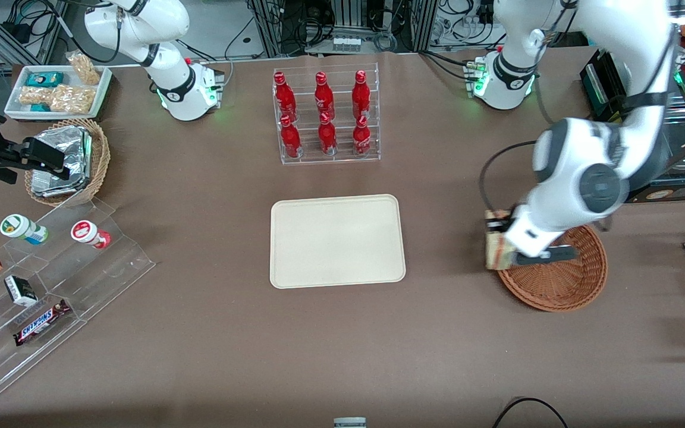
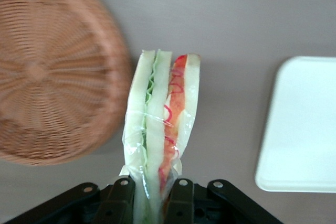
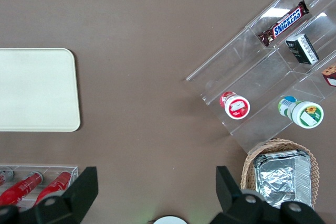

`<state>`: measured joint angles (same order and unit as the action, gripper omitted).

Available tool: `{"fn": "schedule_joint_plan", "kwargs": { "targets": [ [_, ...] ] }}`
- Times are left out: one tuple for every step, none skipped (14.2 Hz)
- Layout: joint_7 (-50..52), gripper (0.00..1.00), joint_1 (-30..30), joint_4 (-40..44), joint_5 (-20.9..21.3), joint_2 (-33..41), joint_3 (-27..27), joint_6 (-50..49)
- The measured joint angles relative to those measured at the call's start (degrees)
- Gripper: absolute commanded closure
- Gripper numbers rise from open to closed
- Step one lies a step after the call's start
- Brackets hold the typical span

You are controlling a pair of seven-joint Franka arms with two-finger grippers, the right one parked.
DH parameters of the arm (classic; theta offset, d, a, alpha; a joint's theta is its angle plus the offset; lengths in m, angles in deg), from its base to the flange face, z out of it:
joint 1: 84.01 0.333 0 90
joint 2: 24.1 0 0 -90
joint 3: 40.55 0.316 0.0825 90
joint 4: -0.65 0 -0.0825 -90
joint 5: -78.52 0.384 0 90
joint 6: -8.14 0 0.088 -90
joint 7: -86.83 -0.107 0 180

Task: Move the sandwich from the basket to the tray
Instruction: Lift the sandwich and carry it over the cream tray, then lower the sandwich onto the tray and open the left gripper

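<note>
Far from my gripper (image 1: 495,235), at the parked arm's end of the table, the one wrapper I can read is the brown candy bar (image 1: 41,321) lying on the clear stepped display stand (image 1: 81,273), printed "SNICKERS" in blue letters on white. The red bottles (image 1: 323,113) in the clear rack, farther from the front camera than my gripper, carry white script too small for me to read. The wrap on the sandwich (image 2: 161,129) clamped between my fingers (image 2: 122,195) shows no lettering I can read.
</note>
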<state>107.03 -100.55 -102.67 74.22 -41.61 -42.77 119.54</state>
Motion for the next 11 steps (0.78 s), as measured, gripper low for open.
{"fn": "schedule_joint_plan", "kwargs": {
  "targets": [
    [1.91,0.91,-2.58,1.97,-1.02,-2.19,-0.06,0.02],
    [4.13,0.91,-5.07,4.38,-2.21,-4.63,-0.09,0.05],
    [6.69,0.91,-7.41,7.13,-2.9,-7.21,-0.12,0.07],
    [9.84,0.91,-9.79,10.16,-3.16,-9.96,-0.14,0.09],
    [13.0,0.91,-12.03,13.15,-3.22,-12.67,-0.17,0.11],
    [16.12,0.91,-14.33,16.1,-3.24,-15.35,-0.21,0.15],
    [19.32,0.91,-16.59,18.94,-3.26,-17.83,-0.22,0.2],
    [22.69,0.91,-18.67,21.79,-3.26,-20.18,-0.22,0.24],
    [25.73,0.91,-20.42,24.65,-3.26,-22.41,-0.21,0.32],
    [28.08,0.91,-21.85,27.29,-3.26,-24.49,-0.19,0.57],
    [29.85,0.91,-23.08,29.33,-3.26,-26.37,-0.18,1.55]
  ]
}}
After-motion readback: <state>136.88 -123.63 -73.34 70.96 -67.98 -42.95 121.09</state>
